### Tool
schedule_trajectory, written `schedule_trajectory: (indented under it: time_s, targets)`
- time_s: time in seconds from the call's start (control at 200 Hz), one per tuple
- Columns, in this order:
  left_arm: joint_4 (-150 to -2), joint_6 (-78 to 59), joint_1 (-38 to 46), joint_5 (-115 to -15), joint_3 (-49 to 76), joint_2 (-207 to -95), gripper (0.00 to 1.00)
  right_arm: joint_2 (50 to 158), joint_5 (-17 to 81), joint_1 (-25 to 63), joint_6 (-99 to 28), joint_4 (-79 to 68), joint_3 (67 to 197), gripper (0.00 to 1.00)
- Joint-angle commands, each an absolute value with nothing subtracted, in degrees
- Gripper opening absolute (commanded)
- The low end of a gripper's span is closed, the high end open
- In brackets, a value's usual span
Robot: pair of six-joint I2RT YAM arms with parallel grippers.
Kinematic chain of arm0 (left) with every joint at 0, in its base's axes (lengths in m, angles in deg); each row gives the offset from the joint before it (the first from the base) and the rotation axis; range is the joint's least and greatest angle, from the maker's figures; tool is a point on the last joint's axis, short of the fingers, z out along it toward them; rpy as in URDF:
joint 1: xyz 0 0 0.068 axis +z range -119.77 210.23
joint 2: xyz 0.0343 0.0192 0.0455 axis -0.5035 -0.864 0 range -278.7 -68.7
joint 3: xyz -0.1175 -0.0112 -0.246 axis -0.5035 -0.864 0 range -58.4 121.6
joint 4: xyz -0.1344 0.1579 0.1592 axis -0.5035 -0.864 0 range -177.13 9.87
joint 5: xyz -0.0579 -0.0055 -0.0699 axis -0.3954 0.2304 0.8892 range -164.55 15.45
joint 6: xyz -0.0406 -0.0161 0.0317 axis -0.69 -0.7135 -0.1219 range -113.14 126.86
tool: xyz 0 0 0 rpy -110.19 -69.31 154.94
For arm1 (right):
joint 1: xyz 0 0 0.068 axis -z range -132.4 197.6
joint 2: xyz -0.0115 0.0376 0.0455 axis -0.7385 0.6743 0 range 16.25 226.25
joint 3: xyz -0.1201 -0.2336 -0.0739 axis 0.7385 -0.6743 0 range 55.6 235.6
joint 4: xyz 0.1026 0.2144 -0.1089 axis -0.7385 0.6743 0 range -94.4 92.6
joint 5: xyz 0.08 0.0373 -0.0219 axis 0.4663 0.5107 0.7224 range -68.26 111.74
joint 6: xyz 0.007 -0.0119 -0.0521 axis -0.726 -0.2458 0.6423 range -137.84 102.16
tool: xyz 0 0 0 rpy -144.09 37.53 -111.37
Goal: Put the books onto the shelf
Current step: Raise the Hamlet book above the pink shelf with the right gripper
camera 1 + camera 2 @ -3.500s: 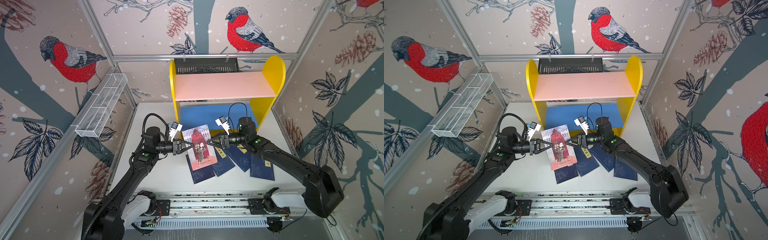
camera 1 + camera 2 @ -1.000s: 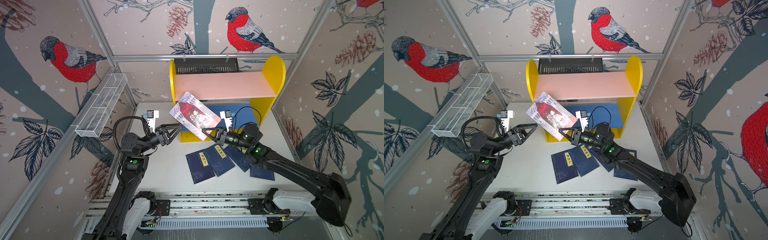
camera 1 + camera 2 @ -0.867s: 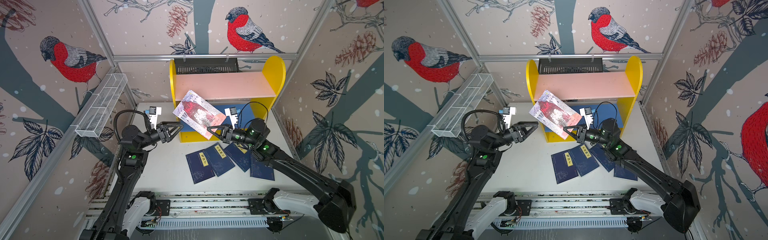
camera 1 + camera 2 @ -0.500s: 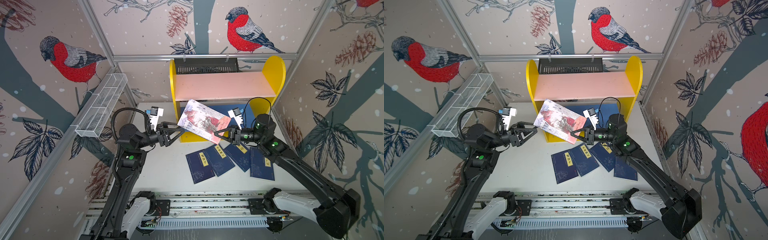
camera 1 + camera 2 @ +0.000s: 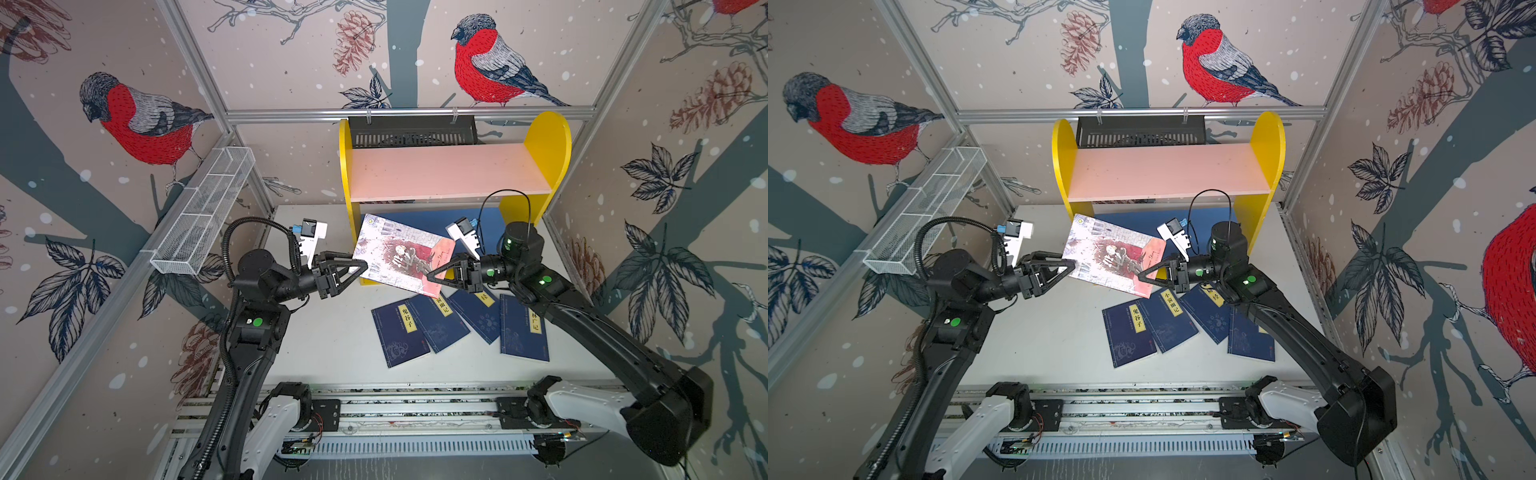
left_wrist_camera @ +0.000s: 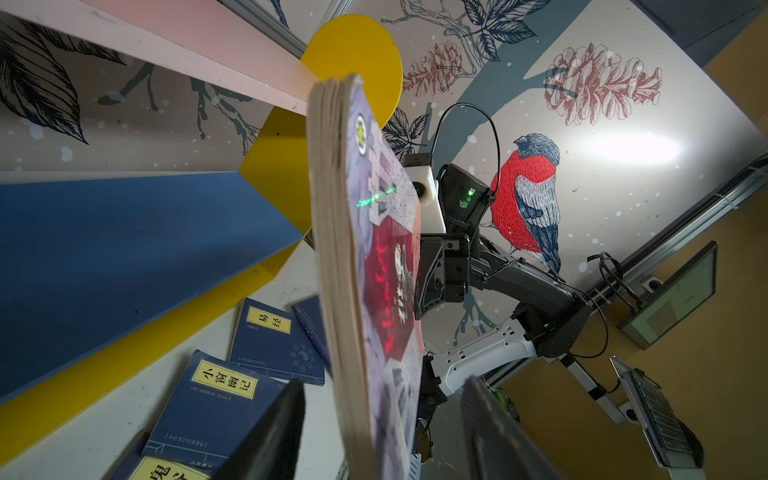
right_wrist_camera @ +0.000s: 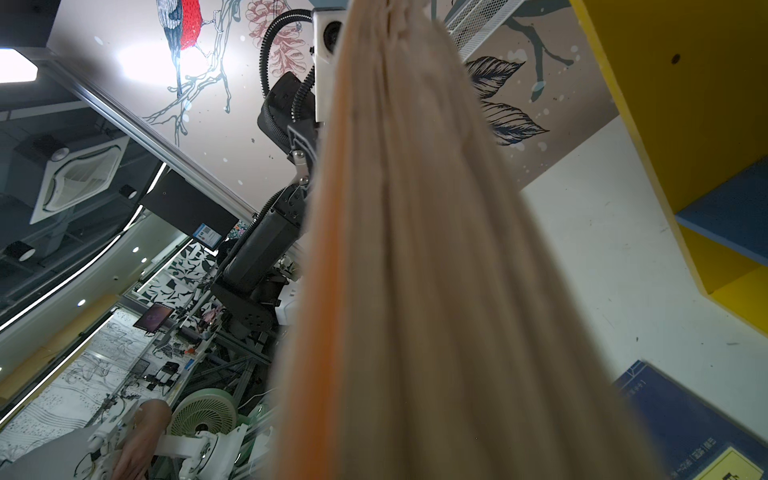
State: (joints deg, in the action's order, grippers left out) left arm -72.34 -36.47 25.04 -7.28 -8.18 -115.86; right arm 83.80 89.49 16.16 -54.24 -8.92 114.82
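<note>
Right end effector (image 5: 431,276) clamped on the red-and-grey book (image 5: 399,257), tilted in mid-air just before the shelf (image 5: 549,139); left end effector (image 5: 360,266) has jaws apart, straddling its other edge. Four navy books (image 5: 401,332) lie on the bench (image 5: 328,345).

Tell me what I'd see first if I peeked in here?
A red-and-grey picture book hangs in the air before the yellow shelf, pinched by the right claw while the left claw straddles its other edge. Four navy books lie fanned on the white table below, and big red birds cover the walls.
</note>
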Motion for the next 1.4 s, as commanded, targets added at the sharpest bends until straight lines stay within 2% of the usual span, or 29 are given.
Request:
schedule_trajectory:
  time_s: [0.0, 0.095, 0.14, 0.2, 0.3, 0.42, 0.655, 0.77, 0.87, 1.015, 1.135, 1.205, 1.395]
  targets:
    - [-59.93, -47.12, 25.13, -3.93, -9.26, -117.05, 0.39, 84.82, 91.53, 15.73, -52.66, -9.94, 116.22, 0.01]
    - [-49.85, -54.91, 25.13, -3.77, -10.83, -118.53, 0.14, 86.40, 91.40, 14.94, -52.17, -9.86, 117.17, 0.01]
    - [-48.22, -56.20, 25.13, -3.95, -10.86, -119.03, 0.00, 87.10, 90.90, 14.57, -51.73, -9.47, 117.65, 0.05]
    - [-47.99, -56.08, 25.13, -4.60, -10.67, -119.08, 0.00, 87.74, 90.10, 14.38, -51.38, -9.40, 118.38, 0.13]
    - [-47.53, -55.72, 25.13, -5.44, -10.35, -118.98, 0.00, 87.27, 86.52, 14.46, -52.68, -11.20, 118.30, 0.49]
    - [-46.39, -56.43, 25.09, -7.80, -9.38, -119.45, 0.00, 84.40, 83.34, 14.69, -59.24, -20.25, 113.74, 0.55]
    - [-38.67, -63.83, 25.40, -13.78, -9.96, -122.25, 0.00, 81.06, 77.88, 15.26, -71.43, -37.11, 105.94, 0.50]
    - [-37.56, -64.77, 25.40, -14.81, -10.47, -122.92, 0.00, 81.74, 76.16, 15.52, -73.83, -40.65, 105.18, 0.45]
    - [-37.66, -64.92, 25.40, -14.79, -10.81, -123.25, 0.00, 82.93, 76.04, 15.41, -77.62, -46.49, 104.35, 0.44]
    - [-37.93, -64.87, 25.31, -14.52, -11.24, -123.46, 0.00, 83.41, 73.73, 15.52, -78.26, -47.56, 104.64, 0.42]
    - [-38.16, -64.68, 25.22, -14.78, -11.63, -123.63, 0.00, 83.81, 73.14, 15.52, -79.91, -49.39, 105.00, 0.36]
    - [-38.21, -64.58, 25.05, -14.93, -11.73, -123.76, 0.00, 84.40, 73.14, 15.52, -80.50, -48.78, 105.79, 0.27]
    - [-38.09, -64.24, 24.60, -15.48, -11.69, -124.03, 0.00, 85.51, 74.41, 15.11, -79.97, -45.89, 108.55, 0.18]
